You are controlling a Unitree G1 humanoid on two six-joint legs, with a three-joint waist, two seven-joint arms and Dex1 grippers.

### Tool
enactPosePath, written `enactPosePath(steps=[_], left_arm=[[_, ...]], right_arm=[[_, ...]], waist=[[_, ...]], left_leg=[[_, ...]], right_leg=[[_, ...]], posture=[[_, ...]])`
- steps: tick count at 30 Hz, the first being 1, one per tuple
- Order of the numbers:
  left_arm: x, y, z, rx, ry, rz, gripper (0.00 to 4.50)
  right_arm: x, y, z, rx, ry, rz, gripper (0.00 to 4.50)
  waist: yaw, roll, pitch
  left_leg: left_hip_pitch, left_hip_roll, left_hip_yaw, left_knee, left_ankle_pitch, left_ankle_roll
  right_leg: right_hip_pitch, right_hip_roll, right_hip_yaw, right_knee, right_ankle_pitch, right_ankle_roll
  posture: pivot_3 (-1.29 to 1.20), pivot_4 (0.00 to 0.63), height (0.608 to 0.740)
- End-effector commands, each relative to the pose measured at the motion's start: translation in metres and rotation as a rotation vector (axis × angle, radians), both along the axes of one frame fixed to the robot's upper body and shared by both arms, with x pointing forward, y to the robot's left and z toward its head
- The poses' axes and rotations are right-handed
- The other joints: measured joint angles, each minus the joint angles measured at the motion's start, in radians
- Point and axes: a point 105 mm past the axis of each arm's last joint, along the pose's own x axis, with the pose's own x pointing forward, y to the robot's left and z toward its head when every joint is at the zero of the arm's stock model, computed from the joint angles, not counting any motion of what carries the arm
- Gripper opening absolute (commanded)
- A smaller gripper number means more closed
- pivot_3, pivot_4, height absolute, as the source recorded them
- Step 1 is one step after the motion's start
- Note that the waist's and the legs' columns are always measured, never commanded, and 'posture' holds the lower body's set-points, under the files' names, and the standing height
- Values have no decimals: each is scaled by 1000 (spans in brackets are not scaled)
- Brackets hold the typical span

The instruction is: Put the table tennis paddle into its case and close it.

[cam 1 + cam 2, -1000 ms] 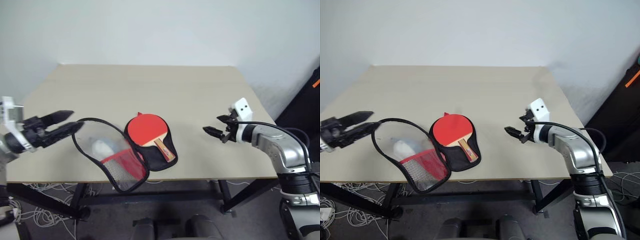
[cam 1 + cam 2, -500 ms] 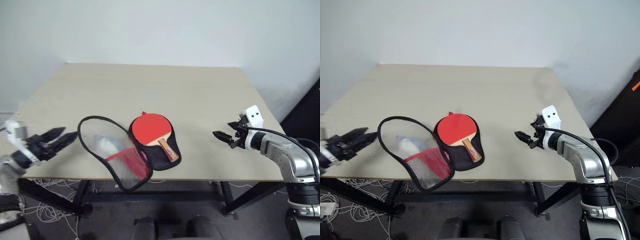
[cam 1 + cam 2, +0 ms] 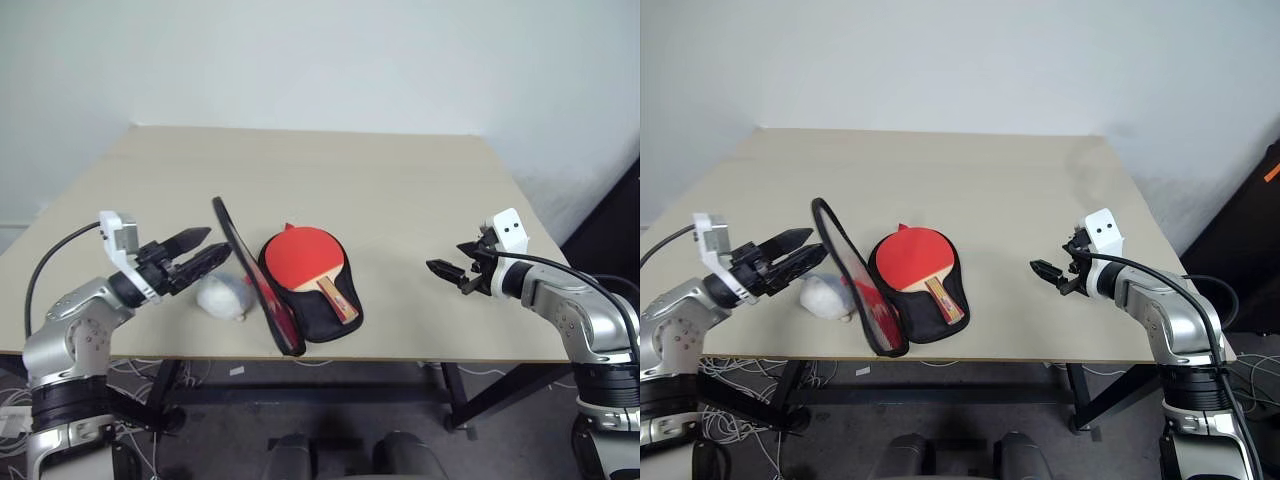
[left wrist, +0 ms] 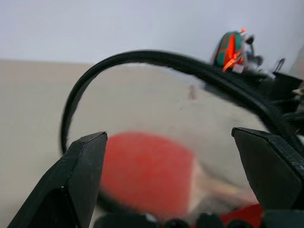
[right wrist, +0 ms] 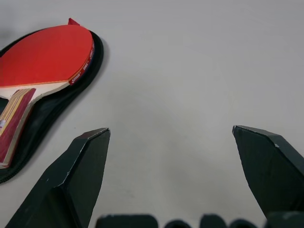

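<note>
We see the table tennis paddle [image 3: 303, 258] lying in the case's [image 3: 322, 300] lower half near the table's [image 3: 330, 170] front edge — the lid [image 3: 252, 275] stands on edge just left of it. A wad [image 3: 224, 296], perhaps paper, lies left of the lid.

1. The table tennis paddle [image 3: 298, 253] has a plain red face and a light wooden handle edged in red.
2. The case [image 3: 322, 307] has black lining and a black zip edge, with red on its raised flap.
3. The wad [image 3: 223, 297] is white.
4. The table [image 3: 330, 175] is plain beige.
</note>
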Motion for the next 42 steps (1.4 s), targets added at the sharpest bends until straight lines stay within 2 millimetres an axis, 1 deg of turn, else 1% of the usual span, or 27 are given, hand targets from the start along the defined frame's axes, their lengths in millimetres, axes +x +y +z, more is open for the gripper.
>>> enactPosePath(steps=[1,5,7,9,10,12,13,14,15,17,19,22,23,26,29,34,38,42], left_arm=[[8,-23,15,-15,-60,-26,4500],[18,-43,12,-50,-50,-14,4500],[24,-48,11,-26,-61,15,4500],[30,-49,14,-5,-82,49,4500],[31,-49,18,-19,-90,58,4500],[35,-51,32,-78,-110,66,4500],[34,-56,39,-107,-114,47,4500],[33,-59,42,-123,-114,32,4500],[28,-67,44,-143,-101,-9,4500],[17,-81,43,-179,-53,-85,4500],[6,-91,42,-214,1,-143,4500],[-3,-97,40,-236,53,-181,4500],[-7,-99,38,-248,81,-197,4500],[-19,-98,20,-276,197,-218,4500],[-30,-95,3,-360,344,-226,4500],[-53,-92,-21,-381,509,-259,4500],[-61,-83,-38,-361,602,-226,4500],[-65,-74,-45,-355,660,-202,4500]], right_arm=[[4,-5,21,7,-67,-4,4471],[6,-7,23,7,-74,-13,4471],[6,-7,24,8,-75,-14,4471],[6,-7,23,9,-75,-14,4471],[5,-6,23,9,-75,-14,4471],[4,-6,23,11,-73,-12,4471],[4,-6,23,12,-72,-12,4471],[4,-6,23,13,-71,-11,4471],[4,-6,23,13,-70,-11,4471],[4,-7,23,13,-69,-13,4471],[4,-7,23,13,-67,-14,4471],[4,-7,21,13,-64,-15,4471],[4,-7,21,14,-62,-16,4471],[3,-5,17,19,-54,-17,4471],[1,-4,16,25,-50,-18,4471],[-1,-3,13,29,-39,-22,4471],[-3,-2,10,32,-30,-22,4471],[-6,0,7,38,-23,-25,4471]], waist=[[0,0,0],[-1,0,0],[-1,0,0],[0,0,0],[0,0,0],[0,0,0],[0,0,0],[0,0,0],[-1,0,0],[-1,0,0],[-1,0,0],[-1,0,0],[-1,0,0],[-1,0,0],[-1,0,0],[-1,0,0],[-1,0,0],[-1,0,0]], left_leg=[[0,0,0,0,0,0],[0,0,1,2,-1,1],[0,0,3,3,-1,2],[0,0,3,3,-1,2],[0,0,3,3,-1,2],[0,0,3,3,-1,2],[-1,0,3,4,-1,2],[-1,0,3,4,-2,3],[-1,0,3,4,-2,3],[0,0,5,4,-2,4],[0,0,5,4,-3,4],[0,0,6,5,-3,4],[0,0,6,5,-3,4],[0,0,6,5,-3,5],[0,0,6,5,-3,5],[0,0,6,6,-3,5],[0,0,6,6,-3,5],[0,0,7,6,-3,5]], right_leg=[[0,0,0,0,0,0],[0,0,2,0,1,1],[0,1,3,0,1,2],[0,1,4,0,1,2],[0,1,4,0,1,2],[0,1,4,0,1,2],[0,1,4,0,2,2],[0,1,4,0,2,3],[0,1,4,0,2,3],[0,1,5,0,2,3],[0,1,6,0,2,3],[0,1,7,0,2,4],[0,1,7,0,2,4],[0,1,7,0,2,4],[0,1,7,0,2,4],[0,1,8,0,2,4],[0,1,8,0,2,4],[0,1,8,0,2,3]], posture=[[0,0,740],[0,0,740],[0,0,740],[0,0,740],[0,0,740],[0,0,740],[0,0,740],[0,0,740],[0,0,740],[0,0,740],[0,0,740],[0,0,740],[0,0,740],[0,0,740],[0,0,740],[0,0,740],[0,0,740],[0,0,740]])
